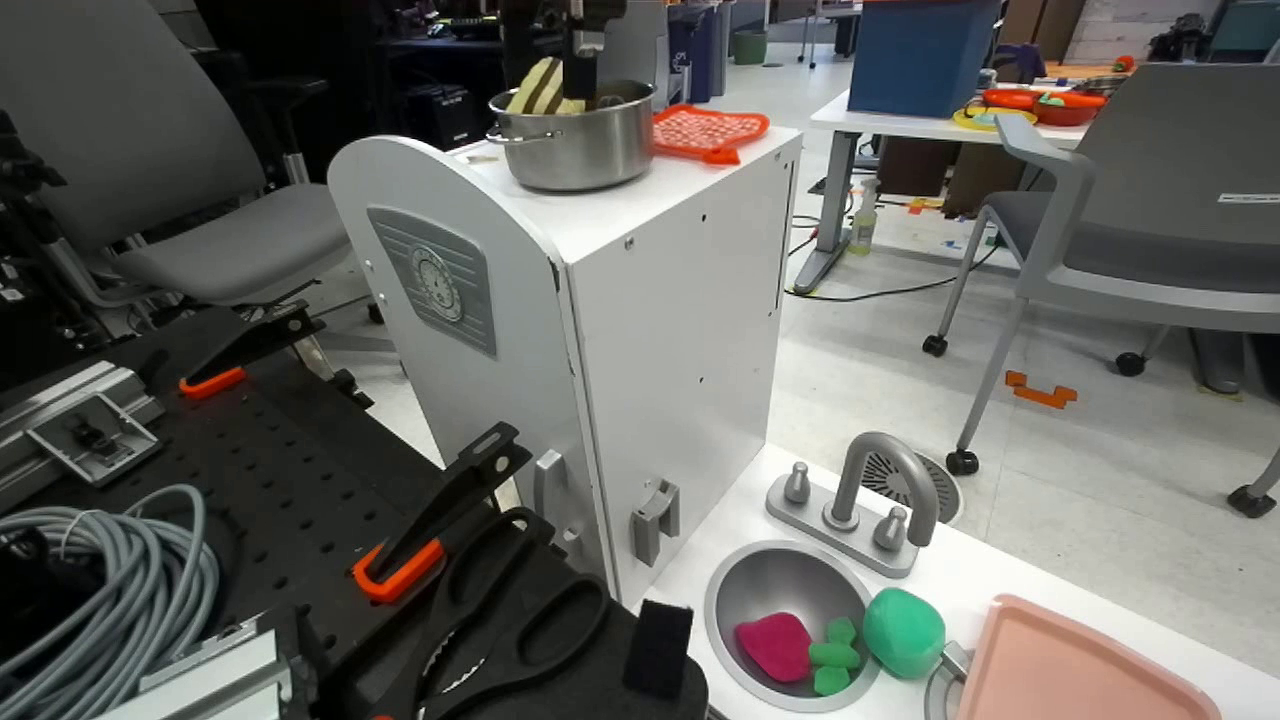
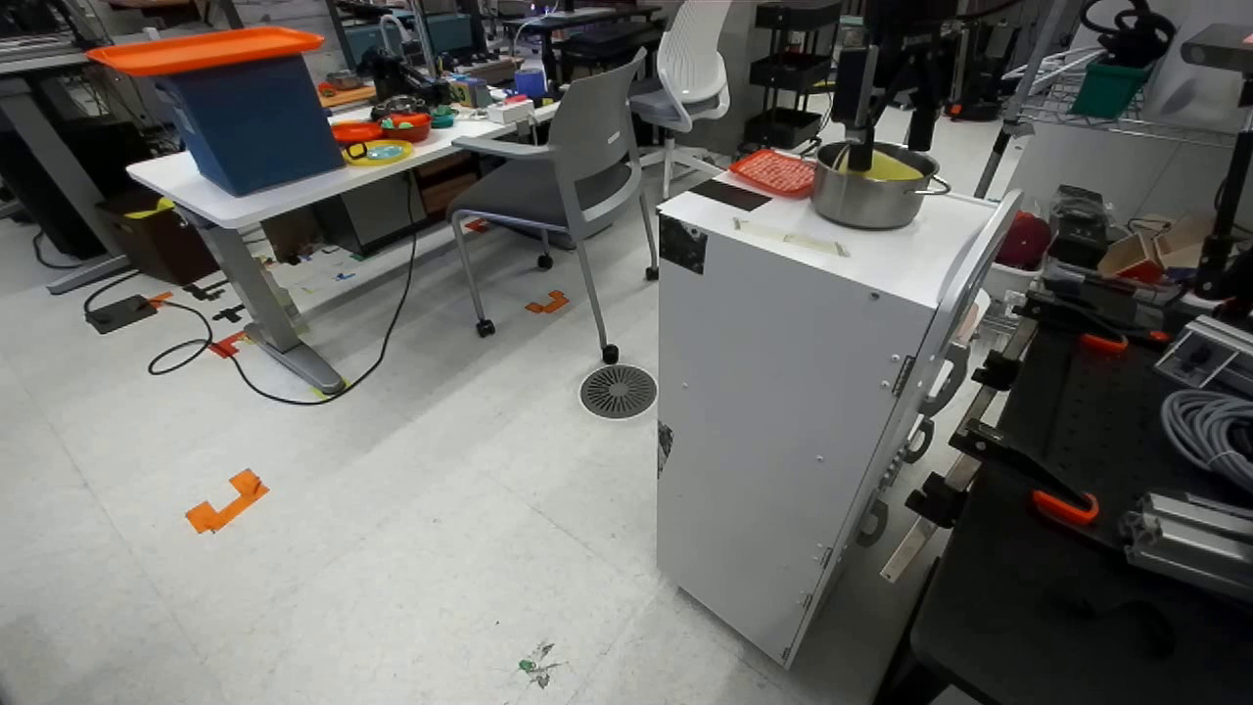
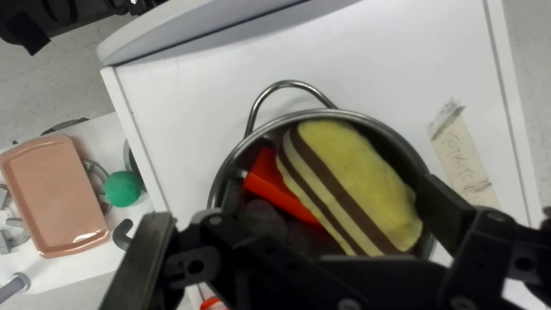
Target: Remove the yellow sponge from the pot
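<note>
Spread apart, my gripper (image 3: 328, 186) straddles the brown-striped yellow sponge (image 3: 357, 176) in the steel pot (image 1: 580, 155), the wrist view showing wider room at left.

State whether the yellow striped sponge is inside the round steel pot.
In: an exterior view shows the sponge inside the pot, one end sticking out.

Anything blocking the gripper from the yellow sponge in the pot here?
Partly, perhaps: in the wrist view, a red-orange block lies in the pot beside the yellow sponge, on the side toward one finger of the open gripper. Whether it would hinder closing is unclear. Nothing visible lies on the sponge.
</note>
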Robot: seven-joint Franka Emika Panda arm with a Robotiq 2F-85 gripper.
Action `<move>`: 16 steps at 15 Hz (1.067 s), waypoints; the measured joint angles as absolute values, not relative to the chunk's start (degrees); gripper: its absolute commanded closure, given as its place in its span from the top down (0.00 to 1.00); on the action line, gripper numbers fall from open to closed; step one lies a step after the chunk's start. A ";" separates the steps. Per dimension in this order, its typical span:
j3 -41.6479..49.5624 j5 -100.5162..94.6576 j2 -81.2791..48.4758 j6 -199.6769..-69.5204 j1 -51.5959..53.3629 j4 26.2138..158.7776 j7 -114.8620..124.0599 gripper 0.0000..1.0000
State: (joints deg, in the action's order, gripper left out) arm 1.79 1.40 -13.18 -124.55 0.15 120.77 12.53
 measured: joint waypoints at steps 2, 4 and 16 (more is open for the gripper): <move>1.93 1.41 -13.94 -124.55 0.15 120.24 12.60 1.00; 2.00 1.41 -14.37 -124.55 0.15 119.76 12.70 0.91; 2.09 1.41 -14.91 -124.55 0.15 118.74 13.28 0.01</move>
